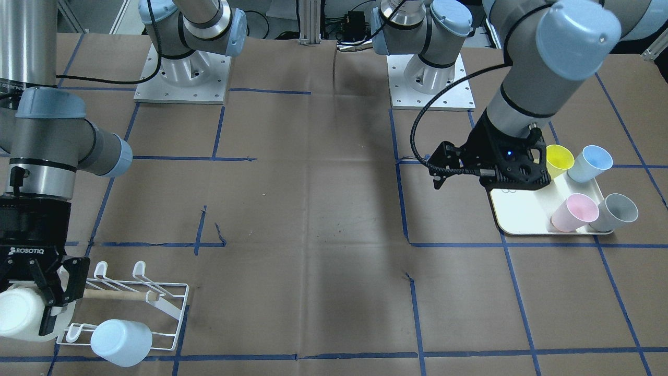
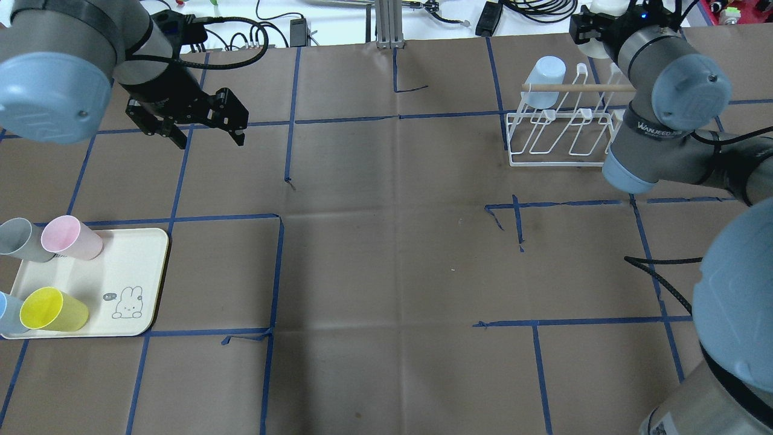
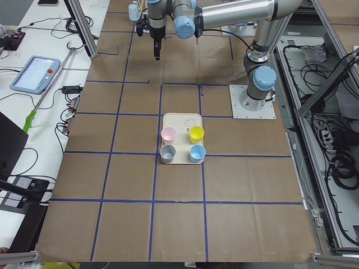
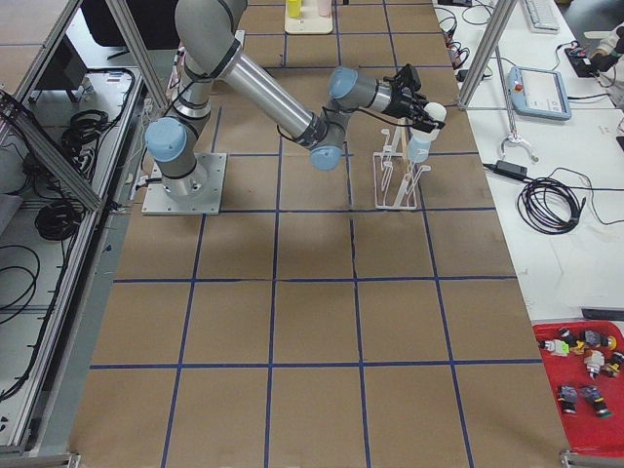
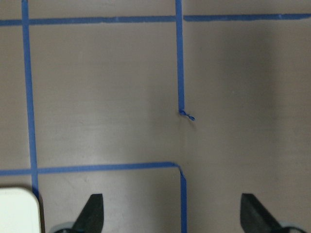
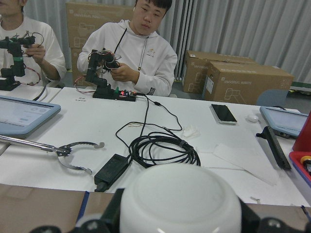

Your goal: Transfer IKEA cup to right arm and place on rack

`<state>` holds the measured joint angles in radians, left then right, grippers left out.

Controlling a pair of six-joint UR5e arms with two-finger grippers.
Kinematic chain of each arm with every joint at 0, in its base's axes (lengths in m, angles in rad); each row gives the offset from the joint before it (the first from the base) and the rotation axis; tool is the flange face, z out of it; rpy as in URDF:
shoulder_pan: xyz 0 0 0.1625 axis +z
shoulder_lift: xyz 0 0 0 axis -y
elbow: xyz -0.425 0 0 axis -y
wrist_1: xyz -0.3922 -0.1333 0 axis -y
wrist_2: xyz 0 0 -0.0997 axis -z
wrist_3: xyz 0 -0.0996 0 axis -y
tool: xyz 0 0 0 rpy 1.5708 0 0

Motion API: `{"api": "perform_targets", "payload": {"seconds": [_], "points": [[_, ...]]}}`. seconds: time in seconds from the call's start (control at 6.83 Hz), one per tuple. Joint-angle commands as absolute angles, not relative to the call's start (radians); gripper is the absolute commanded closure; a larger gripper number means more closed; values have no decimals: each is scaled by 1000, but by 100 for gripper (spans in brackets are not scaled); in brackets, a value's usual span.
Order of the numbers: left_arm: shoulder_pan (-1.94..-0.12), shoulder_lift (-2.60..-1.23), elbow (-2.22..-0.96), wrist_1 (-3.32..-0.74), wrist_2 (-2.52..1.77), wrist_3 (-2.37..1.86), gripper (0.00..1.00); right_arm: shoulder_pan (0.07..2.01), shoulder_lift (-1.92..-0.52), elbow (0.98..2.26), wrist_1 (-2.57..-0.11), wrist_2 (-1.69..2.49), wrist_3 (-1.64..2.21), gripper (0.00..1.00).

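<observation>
My right gripper [image 1: 31, 309] is shut on a white cup [image 1: 18, 313] and holds it at the rack's far end, just above the wooden dowel [image 1: 112, 295]. The right wrist view shows the cup's round base [image 6: 180, 199] between the two fingers. The white wire rack [image 2: 561, 130] carries a pale blue cup [image 2: 545, 74] upside down on a prong. My left gripper [image 2: 190, 124] is open and empty above bare table, far from the rack. Its two fingertips [image 5: 92, 213] stand wide apart in the left wrist view.
A cream tray [image 2: 130, 257] with a bunny drawing sits at the table's left end, near the robot. It holds pink [image 2: 69, 237], grey [image 2: 21, 238], yellow [image 2: 51, 309] and blue [image 2: 7, 314] cups standing upright. Operators sit beyond the table's far edge [image 6: 136, 53].
</observation>
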<state>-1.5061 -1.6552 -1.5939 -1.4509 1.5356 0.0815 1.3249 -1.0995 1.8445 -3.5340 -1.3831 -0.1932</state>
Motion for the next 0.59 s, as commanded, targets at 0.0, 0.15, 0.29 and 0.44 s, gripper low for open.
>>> {"api": "perform_targets", "payload": {"seconds": [0.0, 0.15, 0.29, 0.44], "points": [[-1520, -1553, -1610, -1534, 1549, 80, 0, 1270, -1078, 1848, -3574, -1371, -218, 91], [-1520, -1536, -1643, -1520, 1551, 81, 0, 1243, -1057, 1850, -3598, -1343, -219, 91], [-1519, -1539, -1638, -1514, 1549, 81, 0, 1220, -1036, 1839, -3600, -1278, -222, 91], [-1514, -1558, -1614, -1514, 1551, 81, 0, 1218, -1013, 1823, -3615, -1275, -221, 91]]}}
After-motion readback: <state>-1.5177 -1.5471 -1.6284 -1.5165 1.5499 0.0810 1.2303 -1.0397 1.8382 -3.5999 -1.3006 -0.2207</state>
